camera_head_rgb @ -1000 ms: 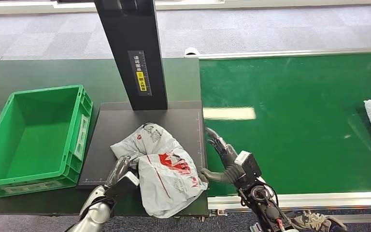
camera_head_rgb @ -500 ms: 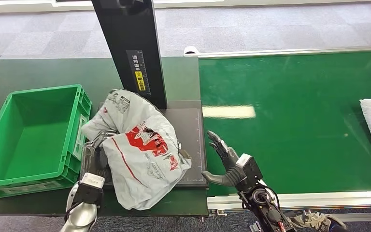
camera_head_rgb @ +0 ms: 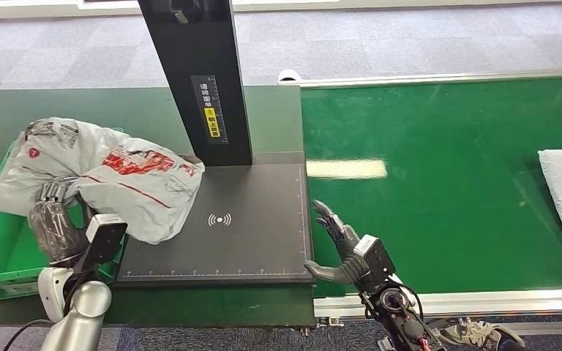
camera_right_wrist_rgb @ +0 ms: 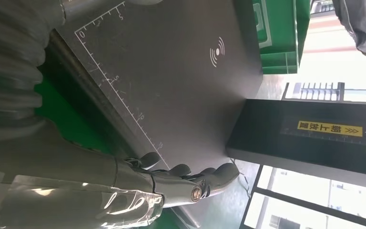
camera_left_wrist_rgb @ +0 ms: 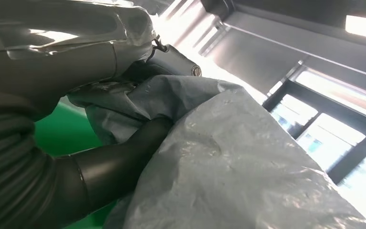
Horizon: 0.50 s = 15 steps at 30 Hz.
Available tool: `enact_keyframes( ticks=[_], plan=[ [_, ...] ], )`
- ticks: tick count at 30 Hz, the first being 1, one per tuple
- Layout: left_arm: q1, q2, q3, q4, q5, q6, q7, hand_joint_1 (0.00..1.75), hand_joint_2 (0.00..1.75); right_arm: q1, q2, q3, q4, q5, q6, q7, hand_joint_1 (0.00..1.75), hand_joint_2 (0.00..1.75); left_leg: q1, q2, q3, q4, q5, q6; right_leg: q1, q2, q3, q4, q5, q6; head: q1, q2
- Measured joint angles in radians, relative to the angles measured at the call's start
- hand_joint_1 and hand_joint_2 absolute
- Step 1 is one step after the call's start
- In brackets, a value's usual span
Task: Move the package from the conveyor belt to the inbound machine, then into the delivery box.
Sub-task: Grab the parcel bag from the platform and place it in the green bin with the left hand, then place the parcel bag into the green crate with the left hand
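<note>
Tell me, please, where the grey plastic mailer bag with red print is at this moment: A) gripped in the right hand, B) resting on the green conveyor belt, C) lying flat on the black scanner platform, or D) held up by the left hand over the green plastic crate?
D: the left hand grips the grey plastic mailer bag with red print above the green plastic crate, leaving the black scanner platform bare.
</note>
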Motion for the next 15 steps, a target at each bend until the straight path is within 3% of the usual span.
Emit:
enact_keyframes(
  ticks=[8,15],
  plan=[
    [-0.028,0.033,0.185,0.054,-0.077,0.001,0.113,1.75,1.75,0.017,0.000,0.001,-0.004,0.002,-0.012,0.009,0.00,1.75,0.000,0.000,0.000,0.000,0.000,0.000,0.000,0.000,-0.001,0.000,0.000,0.000,0.000,0.000],
    [-0.034,0.051,0.233,0.096,-0.103,-0.004,0.152,1.75,1.75,0.024,0.000,0.002,-0.009,0.005,-0.014,0.012,0.00,1.75,0.000,0.000,0.000,0.000,0.000,0.000,0.000,0.001,0.000,0.000,0.000,0.000,0.000,0.000]
  ],
)
